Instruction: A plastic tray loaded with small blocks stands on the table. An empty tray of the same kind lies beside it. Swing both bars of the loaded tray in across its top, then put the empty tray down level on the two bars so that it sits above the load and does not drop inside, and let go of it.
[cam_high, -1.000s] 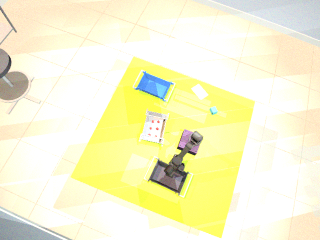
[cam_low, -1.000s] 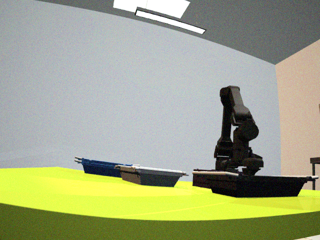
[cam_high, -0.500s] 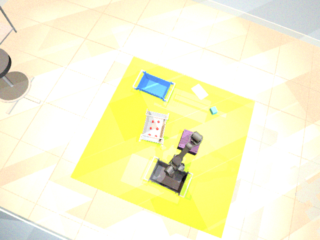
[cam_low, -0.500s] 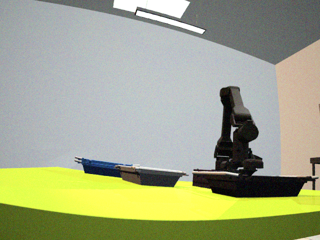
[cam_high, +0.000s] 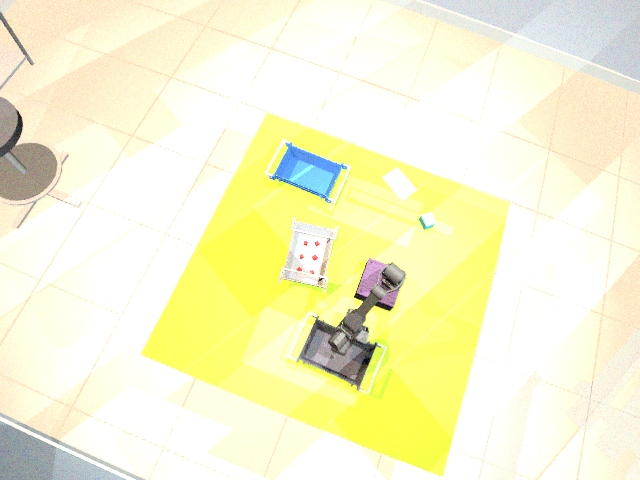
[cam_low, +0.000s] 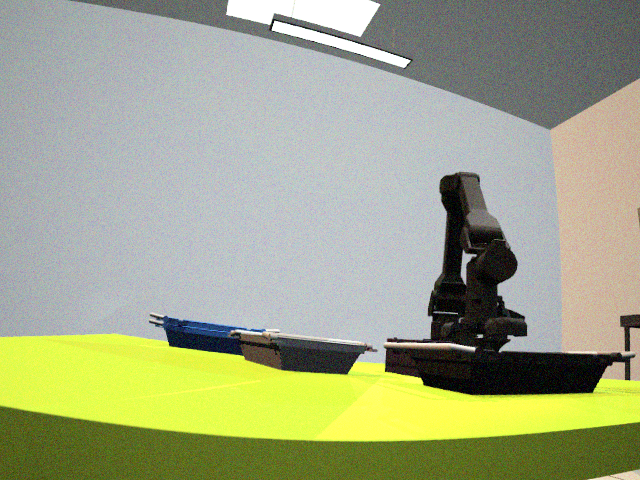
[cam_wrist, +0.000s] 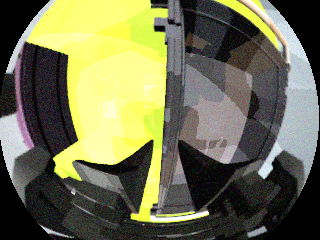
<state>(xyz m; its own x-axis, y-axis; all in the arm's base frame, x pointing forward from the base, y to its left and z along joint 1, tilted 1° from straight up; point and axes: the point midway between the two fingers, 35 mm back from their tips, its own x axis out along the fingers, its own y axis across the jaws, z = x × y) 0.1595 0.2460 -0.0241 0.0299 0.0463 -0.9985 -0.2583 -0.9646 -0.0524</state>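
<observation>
The loaded tray (cam_high: 328, 255) (cam_low: 315, 356) is white and holds several small red blocks (cam_high: 314, 257). Its two wire bars lie inward across its top, one near each end: the upper bar (cam_high: 315, 234) and the lower bar (cam_high: 305, 273). The empty tray (cam_high: 325, 369) (cam_low: 532, 374) is black and stands upright on the table, its left bar (cam_high: 300, 335) and right bar (cam_high: 377, 369) out over its ends. My gripper (cam_wrist: 166, 143) is partly open and points down over its long wall (cam_wrist: 175, 75) nearest the arm's base. The wall is between the fingers; a gap shows beside the left one. The fingertips are hidden in the top and exterior views.
A blue tray (cam_high: 310, 175) (cam_low: 199, 338), empty, with its bars out, stands beyond the white one. The arm's base is on a purple box (cam_high: 368, 279) (cam_wrist: 45, 95) close to the black tray. A turquoise cube (cam_high: 427, 221) and a white sheet (cam_high: 399, 183) lie farther off.
</observation>
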